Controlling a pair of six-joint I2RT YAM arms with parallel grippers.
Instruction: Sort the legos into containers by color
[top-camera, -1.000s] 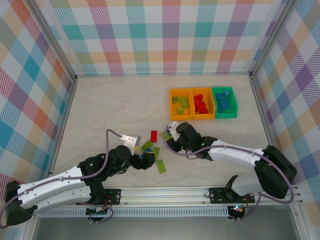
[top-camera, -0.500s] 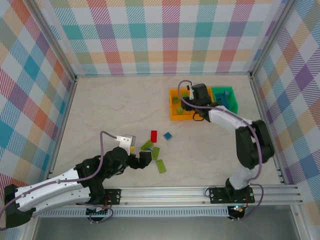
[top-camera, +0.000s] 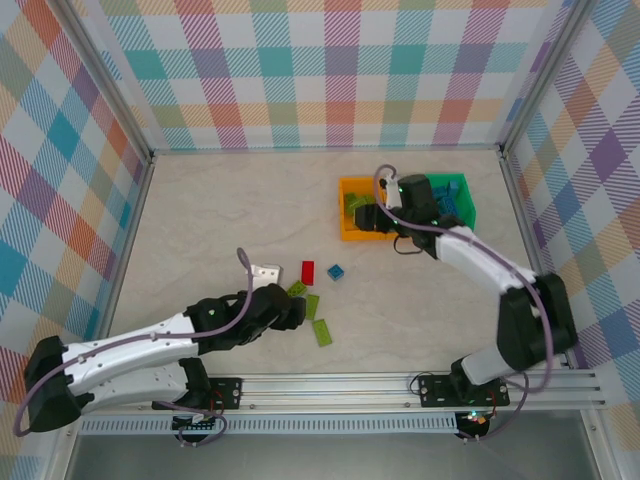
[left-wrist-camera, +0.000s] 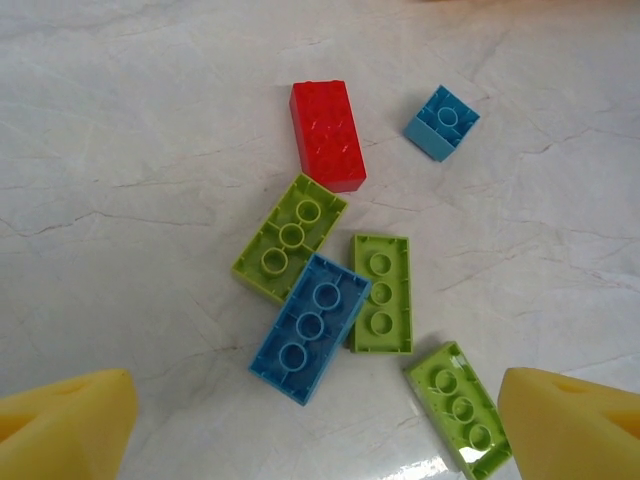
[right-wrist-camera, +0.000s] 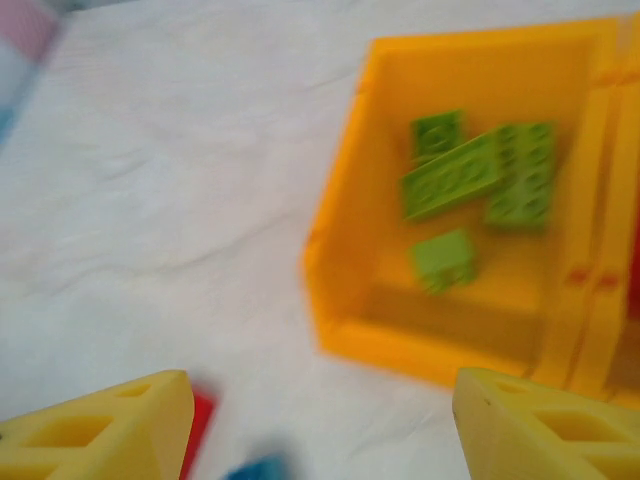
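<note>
hovering wide open and empty over loose legos (left-wrist-camera: 290, 237) on the near tabletop (left-wrist-camera: 120, 150), left claw (left-wrist-camera: 320, 420) may pinch touching blue brick (left-wrist-camera: 311, 327) and green brick (left-wrist-camera: 381, 293) together; right claw (right-wrist-camera: 320, 425), open, empty, by far orange bin (right-wrist-camera: 335, 260).

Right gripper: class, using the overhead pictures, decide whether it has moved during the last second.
Yes. The right gripper went from beside the red lego, farther up the view, to over the left orange bin.

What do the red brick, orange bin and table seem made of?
Red brick: hard glossy plastic, by its moulded edges and shine. Orange bin: likely plastic, smooth thin walls, though blurred. Table: marble-look, grey veins, slight sheen; maybe laminate.
</note>
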